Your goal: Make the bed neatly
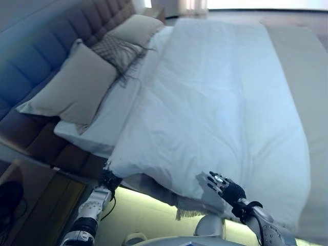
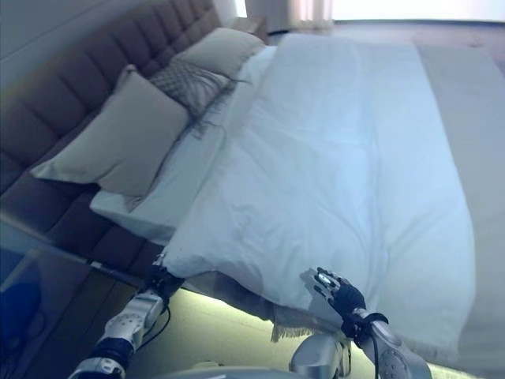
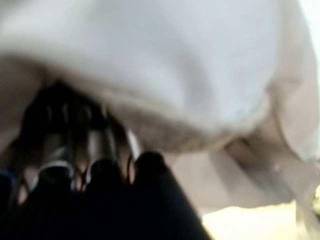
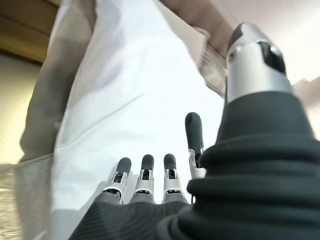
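A white duvet (image 1: 215, 102) covers most of the bed, its near edge hanging over the bed's side. My left hand (image 1: 109, 179) is at the duvet's near corner by the pillows, tucked under the cloth; the left wrist view shows the duvet's fold (image 3: 165, 55) right over the hand. My right hand (image 1: 223, 187) is open, fingers straight, over the duvet's near edge further towards the foot. The right wrist view shows its fingers (image 4: 145, 175) stretched above the white cloth (image 4: 130, 100).
A large beige pillow (image 1: 72, 87), a patterned cushion (image 1: 118, 51) and another beige pillow (image 1: 136, 28) lean on the padded headboard (image 1: 36, 56). Bare sheet (image 1: 110, 110) shows beside them. A beige cover (image 1: 307, 77) lies across the foot end. A nightstand (image 1: 36, 189) stands at lower left.
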You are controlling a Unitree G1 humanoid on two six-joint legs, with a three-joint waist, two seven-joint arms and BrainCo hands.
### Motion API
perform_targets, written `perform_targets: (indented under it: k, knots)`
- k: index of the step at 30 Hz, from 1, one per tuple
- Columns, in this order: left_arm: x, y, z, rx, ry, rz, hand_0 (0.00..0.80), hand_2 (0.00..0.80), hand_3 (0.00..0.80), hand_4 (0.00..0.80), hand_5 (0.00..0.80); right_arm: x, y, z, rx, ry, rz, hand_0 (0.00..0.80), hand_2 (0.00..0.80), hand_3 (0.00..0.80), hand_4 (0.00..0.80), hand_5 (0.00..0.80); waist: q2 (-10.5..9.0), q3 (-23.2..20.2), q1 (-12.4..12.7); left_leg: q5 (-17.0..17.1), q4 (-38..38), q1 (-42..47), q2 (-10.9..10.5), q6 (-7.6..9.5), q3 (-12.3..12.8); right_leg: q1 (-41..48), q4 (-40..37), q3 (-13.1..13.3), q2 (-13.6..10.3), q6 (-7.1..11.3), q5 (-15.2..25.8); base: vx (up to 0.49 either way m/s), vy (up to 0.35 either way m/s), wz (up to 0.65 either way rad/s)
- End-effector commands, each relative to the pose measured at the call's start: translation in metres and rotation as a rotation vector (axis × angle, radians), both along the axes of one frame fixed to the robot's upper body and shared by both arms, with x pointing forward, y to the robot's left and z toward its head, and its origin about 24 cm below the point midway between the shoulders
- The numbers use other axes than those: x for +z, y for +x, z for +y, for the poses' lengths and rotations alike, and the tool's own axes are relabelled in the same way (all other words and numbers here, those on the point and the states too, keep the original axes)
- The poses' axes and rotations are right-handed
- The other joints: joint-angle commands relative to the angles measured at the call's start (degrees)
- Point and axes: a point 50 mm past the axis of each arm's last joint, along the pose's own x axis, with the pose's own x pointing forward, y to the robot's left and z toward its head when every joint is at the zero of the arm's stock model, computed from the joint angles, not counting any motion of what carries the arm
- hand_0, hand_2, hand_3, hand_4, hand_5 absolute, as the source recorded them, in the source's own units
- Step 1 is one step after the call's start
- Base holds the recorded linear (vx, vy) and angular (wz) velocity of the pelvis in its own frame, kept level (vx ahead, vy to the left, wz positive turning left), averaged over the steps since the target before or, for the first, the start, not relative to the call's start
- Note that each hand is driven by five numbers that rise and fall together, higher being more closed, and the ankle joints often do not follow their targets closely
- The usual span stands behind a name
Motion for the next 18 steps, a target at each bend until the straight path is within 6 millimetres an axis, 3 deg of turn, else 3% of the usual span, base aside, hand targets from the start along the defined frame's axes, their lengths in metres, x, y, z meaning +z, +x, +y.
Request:
perform_targets:
  k: [1,4,5,7,8,9,10,12,13,15,18]
  knots:
    - [0.052,0.007,0.087,0.123,0.249,-0.137,0.800,0.800,0.800,0.800,0.800,0.006,-0.008,0.004,-0.066,0.102,-0.094,0.000,0.000,0.000,0.000,0.000,-1.48,-2.2,0.3,4.0,0.4,-5.5,-3.7,9.03,-1.1,-4.9,21.0,0.7,3.8,0.93,-1.9,-0.183,0.031,-0.60]
    - [0.053,0.008,0.097,0.125,0.296,-0.107,0.800,0.800,0.800,0.800,0.800,0.004,-0.008,0.001,-0.116,0.095,-0.085,0.000,0.000,0.000,0.000,0.000,-0.98,-2.6,0.7,6.5,-4.3,-5.5,-6.0,9.88,-2.2,-5.8,24.1,-1.0,9.4,-0.53,-2.3,-0.153,-0.042,-0.26]
    - [0.052,0.007,0.097,0.130,0.293,-0.104,0.800,0.800,0.800,0.800,0.800,0.004,-0.008,0.000,-0.119,0.096,-0.082,0.000,0.000,0.000,0.000,0.000,-1.04,-2.7,0.9,7.1,-4.8,-5.7,-6.5,9.58,-2.9,-4.6,21.4,-1.8,11.1,-1.24,-3.3,-0.142,-0.121,-0.09]
    - [0.047,0.002,0.098,0.166,0.264,-0.101,0.800,0.800,0.800,0.800,0.800,0.002,-0.006,-0.001,-0.108,0.087,-0.069,0.000,0.000,0.000,0.000,0.000,-0.97,-2.5,1.6,8.8,-5.6,-7.1,-6.8,8.27,-5.4,-0.9,14.1,-2.4,13.9,-3.52,-6.9,-0.133,-0.104,-0.25]
    - [0.043,-0.003,0.099,0.180,0.264,-0.092,0.800,0.800,0.800,0.800,0.800,0.001,-0.004,-0.002,-0.091,0.070,-0.059,0.000,0.000,0.000,0.000,0.000,-0.72,-2.0,2.2,11.1,-6.5,-8.3,-6.1,6.73,-6.7,0.7,10.4,-1.9,15.3,-4.60,-8.1,-0.159,-0.028,-0.19]
    - [0.042,-0.003,0.097,0.193,0.263,-0.096,0.800,0.800,0.800,0.800,0.800,0.004,0.002,-0.003,-0.076,0.059,-0.067,0.000,0.000,0.000,0.000,0.000,-0.10,-1.4,2.9,14.4,-7.0,-10.5,-4.9,4.89,-9.0,2.1,6.3,-0.7,17.3,-6.22,-10.2,-0.284,0.016,-0.34]
    - [0.044,0.000,0.096,0.226,0.244,-0.120,0.800,0.800,0.800,0.800,0.800,0.009,0.014,-0.005,-0.037,0.048,-0.092,0.000,0.000,0.000,0.000,0.000,0.31,-0.2,4.0,18.1,-7.2,-14.0,-3.6,3.14,-13.3,2.8,2.5,1.7,19.2,-7.61,-12.1,-0.410,0.027,-0.49]
    - [0.050,0.009,0.094,0.269,0.224,-0.171,0.800,0.800,0.800,0.800,0.800,0.017,0.038,-0.005,0.013,0.011,-0.147,0.000,0.000,0.000,0.000,0.000,0.13,2.1,4.6,18.9,-4.6,-17.9,-0.7,2.10,-15.5,2.1,-0.4,4.2,19.9,-8.55,-12.5,-0.480,0.010,-0.69]
    - [0.050,0.011,0.093,0.258,0.225,-0.171,0.800,0.800,0.800,0.800,0.800,0.019,0.042,-0.008,0.004,-0.004,-0.153,0.000,0.000,0.000,0.000,0.000,-0.14,2.6,4.1,18.1,-1.4,-18.3,1.2,1.79,-14.6,1.7,-0.1,3.7,19.1,-8.89,-12.6,-0.330,0.013,-0.80]
    - [0.040,0.005,0.088,0.247,0.216,-0.142,0.800,0.800,0.800,0.800,0.800,0.020,0.039,-0.016,-0.020,0.001,-0.147,0.000,0.000,0.000,0.000,0.000,-0.11,2.8,2.2,18.0,2.5,-17.0,5.5,0.46,-14.0,0.6,2.0,3.3,17.2,-9.20,-12.9,-0.108,0.144,-0.22]
    - [0.025,-0.014,0.092,0.268,0.192,-0.083,0.800,0.800,0.800,0.800,0.800,0.021,0.026,-0.022,-0.012,0.008,-0.127,0.000,0.000,0.000,0.000,0.000,1.34,1.3,-0.2,19.1,-0.8,-12.7,9.4,-0.79,-14.1,-0.1,5.4,4.8,15.6,-8.42,-14.9,0.132,0.369,0.43]
